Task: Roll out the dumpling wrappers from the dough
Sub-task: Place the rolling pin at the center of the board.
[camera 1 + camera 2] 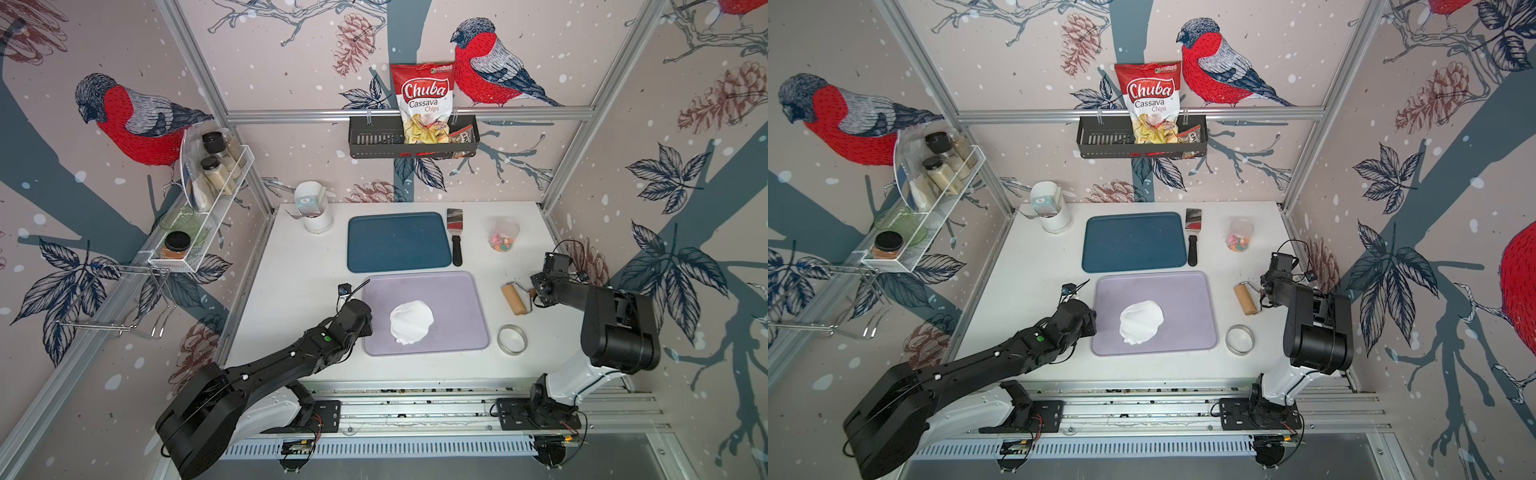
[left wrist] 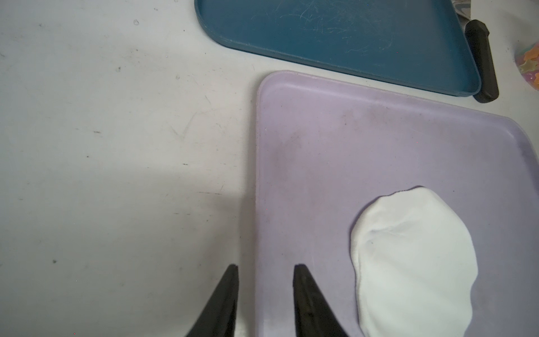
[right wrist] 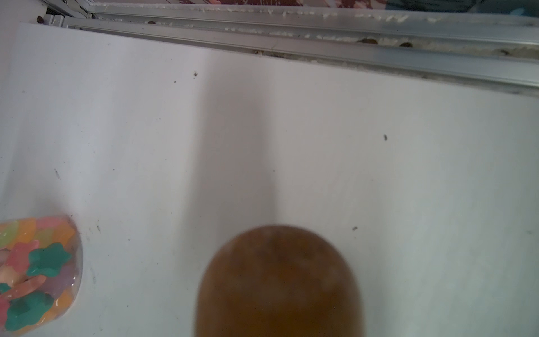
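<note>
The dough (image 1: 411, 322) is a flattened white oval lying on the lilac tray (image 1: 457, 299), seen in both top views and in the left wrist view as the dough (image 2: 414, 262). No dumpling wrappers show. My left gripper (image 2: 265, 267) is open and low at the tray's left rim (image 2: 258, 175), one finger over the table and one over the tray, a short way from the dough. The wooden roller (image 1: 515, 297) lies on the table right of the tray. My right gripper (image 1: 538, 291) is shut on its handle (image 3: 277, 280), which hides the fingers in the right wrist view.
A metal ring cutter (image 1: 512, 339) lies near the tray's front right corner. Behind the lilac tray are a blue tray (image 1: 399, 241), a spatula (image 1: 456, 237) and a cup of coloured sweets (image 1: 504, 235). A white container (image 1: 316, 212) stands at the back left.
</note>
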